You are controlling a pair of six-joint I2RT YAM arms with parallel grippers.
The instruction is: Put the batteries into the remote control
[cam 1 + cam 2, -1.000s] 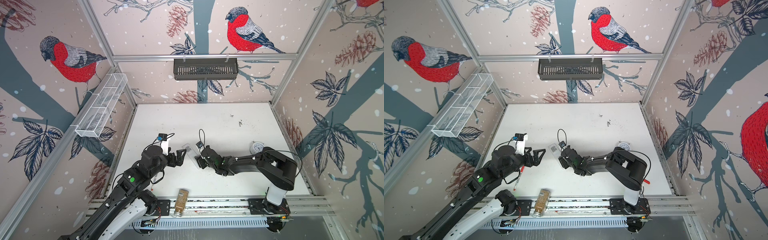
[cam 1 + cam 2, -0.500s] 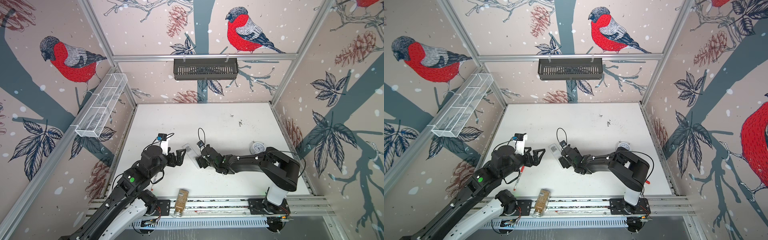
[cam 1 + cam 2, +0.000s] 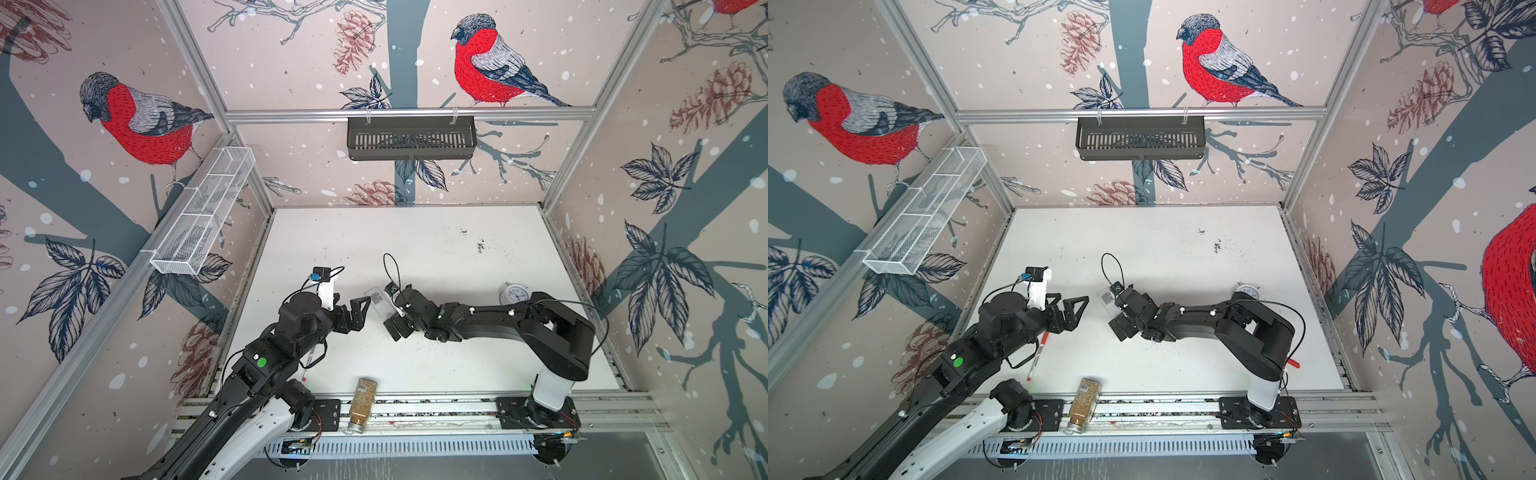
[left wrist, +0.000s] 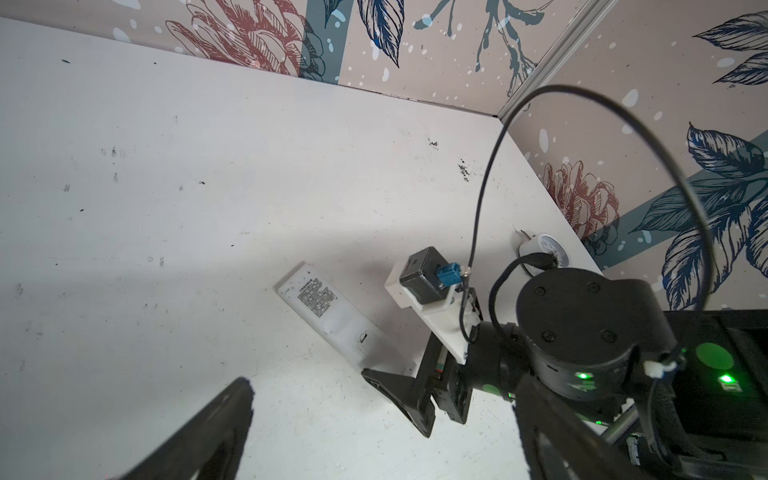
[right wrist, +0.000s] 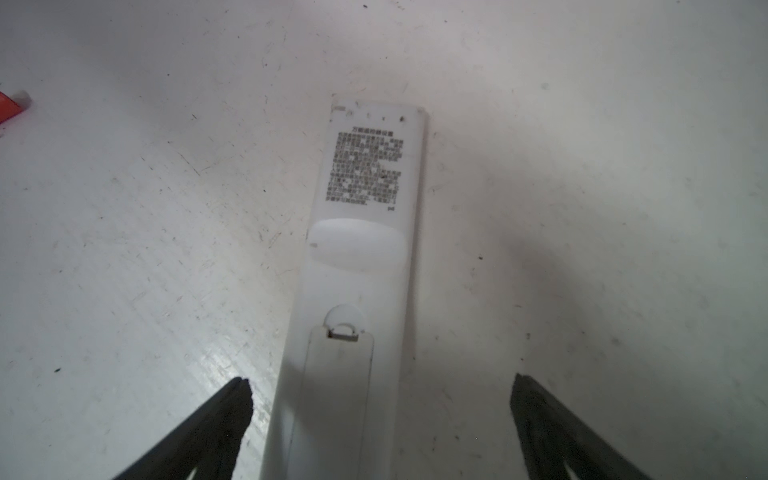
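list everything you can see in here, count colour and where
remote control: 1, white, back up, mid table
batteries: none visible
alarm clock: 1, white, table's right side
pen: 1, white with red tip, under left arm
red-tipped item: 1, by right arm's base, mostly hidden
jar: 1, tan filling, lying on front rail
mesh basket: 1, white, left wall
slotted basket: 1, black, back wall
table: 1, white
left end effector: black, open, left of remote
right end effector: black, open, astride remote
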